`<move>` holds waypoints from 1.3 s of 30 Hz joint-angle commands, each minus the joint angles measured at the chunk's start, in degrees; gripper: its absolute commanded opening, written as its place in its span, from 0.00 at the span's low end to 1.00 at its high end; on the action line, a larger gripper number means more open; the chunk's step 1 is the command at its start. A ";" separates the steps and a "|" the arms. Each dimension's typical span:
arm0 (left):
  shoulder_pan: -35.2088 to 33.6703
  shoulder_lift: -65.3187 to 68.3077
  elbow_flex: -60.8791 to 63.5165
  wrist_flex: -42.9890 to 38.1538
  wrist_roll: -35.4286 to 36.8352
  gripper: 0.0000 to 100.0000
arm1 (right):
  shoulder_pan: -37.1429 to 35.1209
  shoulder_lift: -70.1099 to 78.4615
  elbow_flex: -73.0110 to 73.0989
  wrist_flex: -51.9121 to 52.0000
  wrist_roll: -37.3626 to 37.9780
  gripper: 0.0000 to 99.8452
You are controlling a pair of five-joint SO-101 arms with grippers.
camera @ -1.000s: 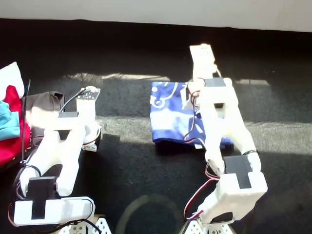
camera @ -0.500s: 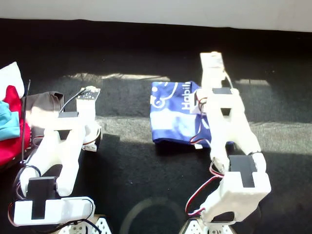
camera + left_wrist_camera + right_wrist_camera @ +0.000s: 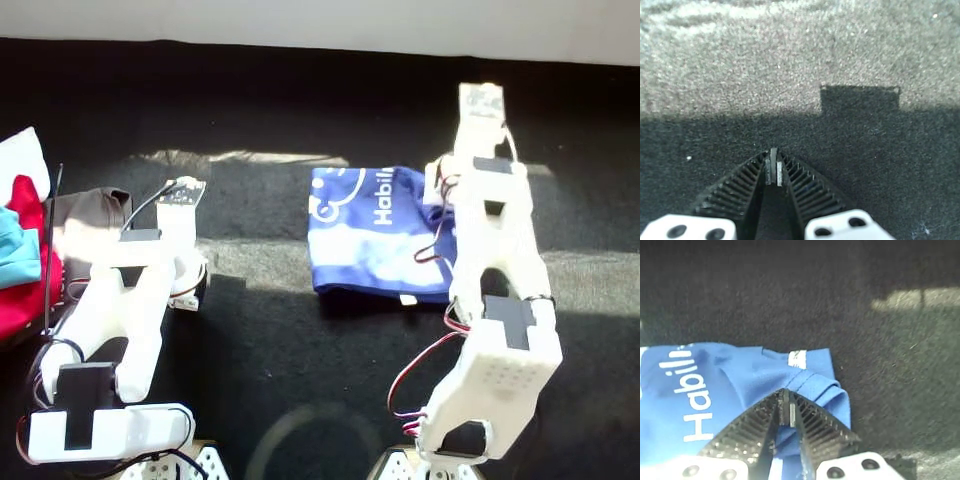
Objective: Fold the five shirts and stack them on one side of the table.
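High view: we log the blue shirt [image 3: 375, 235] folded mid-counter [image 3: 250, 100], long axis running side to side, its right edge under the right arm [image 3: 490, 250], which is far nearer than the left arm [image 3: 130, 290] by the loose pile [image 3: 25, 240]. Left wrist view: left jaws closed, empty, over bare counter. Right wrist view: right jaws closed, tips over the shirt's hemmed corner; we cannot confirm a pinch on the cloth

White lettering [image 3: 383, 197] on blue shirt [image 3: 360, 255]
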 commanded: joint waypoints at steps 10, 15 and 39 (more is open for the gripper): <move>-0.57 -0.04 0.13 -1.23 -0.35 0.01 | -2.15 -2.15 -12.35 16.57 0.18 0.01; -0.57 -0.04 0.13 -1.23 -0.35 0.01 | -7.43 -2.24 -13.67 23.16 0.53 0.01; -0.57 -0.04 0.13 -1.23 -0.35 0.01 | 2.33 15.69 -30.64 23.34 0.53 0.01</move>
